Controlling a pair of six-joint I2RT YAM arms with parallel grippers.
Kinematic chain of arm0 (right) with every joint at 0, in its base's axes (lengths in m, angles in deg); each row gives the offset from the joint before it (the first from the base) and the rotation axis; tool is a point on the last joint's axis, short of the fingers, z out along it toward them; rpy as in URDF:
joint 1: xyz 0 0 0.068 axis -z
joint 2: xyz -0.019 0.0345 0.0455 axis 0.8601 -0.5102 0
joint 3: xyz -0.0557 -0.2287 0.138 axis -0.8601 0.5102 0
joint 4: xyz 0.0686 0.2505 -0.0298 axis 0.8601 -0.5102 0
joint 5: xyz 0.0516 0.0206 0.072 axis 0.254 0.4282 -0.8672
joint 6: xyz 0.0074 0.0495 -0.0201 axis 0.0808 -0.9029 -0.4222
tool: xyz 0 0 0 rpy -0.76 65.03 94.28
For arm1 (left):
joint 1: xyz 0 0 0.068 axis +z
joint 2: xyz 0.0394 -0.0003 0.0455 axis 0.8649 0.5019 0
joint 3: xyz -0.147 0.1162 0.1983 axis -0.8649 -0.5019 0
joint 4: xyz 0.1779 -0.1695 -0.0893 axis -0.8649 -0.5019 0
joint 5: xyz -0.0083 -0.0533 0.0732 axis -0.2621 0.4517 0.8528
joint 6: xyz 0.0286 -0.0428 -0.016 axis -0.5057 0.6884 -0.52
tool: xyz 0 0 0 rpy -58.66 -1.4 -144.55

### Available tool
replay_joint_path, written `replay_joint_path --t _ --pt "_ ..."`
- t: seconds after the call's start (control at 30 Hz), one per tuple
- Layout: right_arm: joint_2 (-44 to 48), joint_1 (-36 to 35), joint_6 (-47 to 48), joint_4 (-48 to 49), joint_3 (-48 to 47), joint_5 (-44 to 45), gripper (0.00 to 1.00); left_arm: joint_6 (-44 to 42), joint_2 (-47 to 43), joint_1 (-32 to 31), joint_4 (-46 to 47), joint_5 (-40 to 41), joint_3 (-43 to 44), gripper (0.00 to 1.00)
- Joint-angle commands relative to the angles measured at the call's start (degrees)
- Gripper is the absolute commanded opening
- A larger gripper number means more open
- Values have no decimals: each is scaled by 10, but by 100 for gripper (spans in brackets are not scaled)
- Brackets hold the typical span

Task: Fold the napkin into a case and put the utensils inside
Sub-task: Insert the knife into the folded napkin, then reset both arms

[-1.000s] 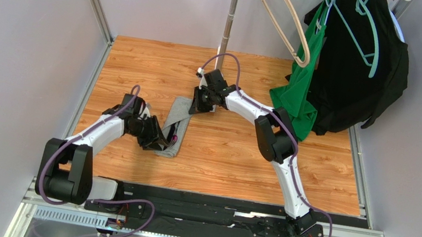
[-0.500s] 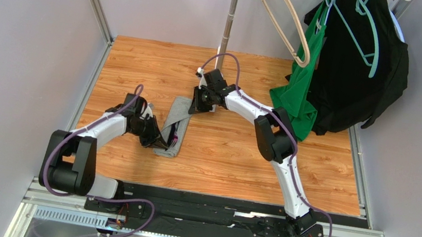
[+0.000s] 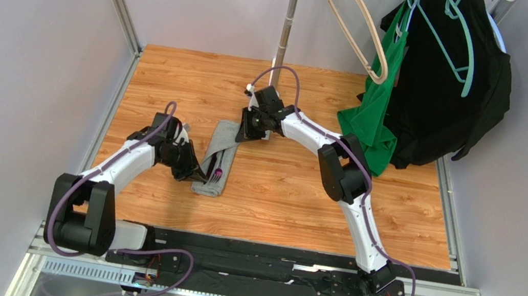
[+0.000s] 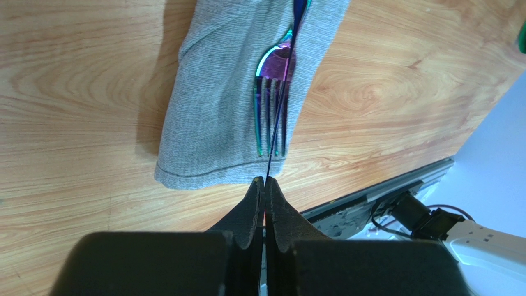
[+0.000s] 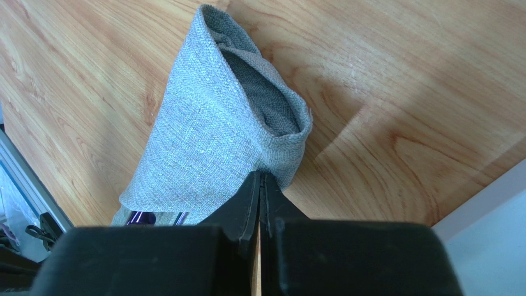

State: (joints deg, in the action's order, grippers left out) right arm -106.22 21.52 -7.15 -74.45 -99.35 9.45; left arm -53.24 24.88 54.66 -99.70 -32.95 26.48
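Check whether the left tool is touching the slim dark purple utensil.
Touching. In the left wrist view, the left tool is shut on the near end of the slim dark purple utensil.

open table [image 3: 276, 196] right of case [image 3: 217, 158], garments [image 3: 438, 87] beyond

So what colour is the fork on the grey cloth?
Iridescent purple-teal fork; clearest in left wrist view.

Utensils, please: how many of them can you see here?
2. The fork lies on the napkin; the dark straight utensil lies across it, near tip pinched by the left gripper. More may hide inside.
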Motion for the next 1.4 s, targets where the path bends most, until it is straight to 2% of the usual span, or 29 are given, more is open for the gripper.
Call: replay_joint_path --t 0.0,0.1,0.2,0.23,0.3,0.33,0.37,0.4,0.47,0.5,0.63,0.73,0.77,0.8,0.83,0.87,0.93,0.97,1.0,1.07,1.1,1.17,1.2,1.23,1.37 --pt "-8 -2 5 -8 -20 7 0 -3 28 3 15 22 4 0" --pt "-7 -2 5 -9 -20 7 0 0 50 3 21 30 4 0" --pt "-4 -2 7 -9 -19 9 0 -2 45 3 6 56 10 18" --pt "-3 -1 6 -9 -19 9 0 0 27 3 0 64 13 27" --pt "1 -2 7 -10 -19 12 0 -3 3 3 -27 92 25 33" --pt "3 -1 6 -11 -20 13 0 -6 -25 3 -38 101 38 50" --pt "4 -2 8 -19 -23 16 2 -12 -37 3 -49 109 46 62" --pt "8 -2 8 -25 -28 20 9 -16 -55 3 -74 111 54 68" --pt "25 -2 12 -44 -33 31 14 -24 -74 3 -98 102 77 71" --pt "33 -2 14 -52 -37 36 20 -27 -92 3 -107 95 82 71" --pt "86 -12 32 -115 -61 66 34 -47 -128 0 -105 35 106 70" --pt "155 -28 66 -194 -42 131 45 -72 -128 -36 -104 15 143 70" --pt "211 -33 71 -202 11 179 62 -71 -128 -73 -101 29 153 71" --pt "240 -43 76 -202 48 197 100 -69 -129 -92 -95 33 159 71" --pt "270 -49 76 -197 82 212 100 -57 -132 -110 -86 39 167 72" --pt "306 -54 76 -179 163 235 100 -49 -138 -145 -61 47 167 73" --pt "411 -74 67 -153 240 256 100 -26 -174 -176 -32 63 153 79" --pt "443 -80 58 -128 314 277 100 -20 -192 -189 -2 87 145 80" --pt "500 -83 49 -122 338 282 100 -13 -227 -211 13 95 136 80" --pt "546 -83 -6 -126 378 305 100 16 -258 -224 63 94 102 82" --pt "599 -84 -20 -123 421 307 100 28 -285 -233 80 87 90 82" --pt "662 -87 -40 -98 470 282 100 60 -303 -247 120 71 64 87" --pt "697 -90 -54 -85 532 283 100 68 -321 -255 127 71 60 88" --pt "777 -90 -62 -71 560 281 100 77 -331 -280 132 75 52 89" --pt "971 -90 -129 28 715 293 100 89 -395 -327 203 104 9 92"
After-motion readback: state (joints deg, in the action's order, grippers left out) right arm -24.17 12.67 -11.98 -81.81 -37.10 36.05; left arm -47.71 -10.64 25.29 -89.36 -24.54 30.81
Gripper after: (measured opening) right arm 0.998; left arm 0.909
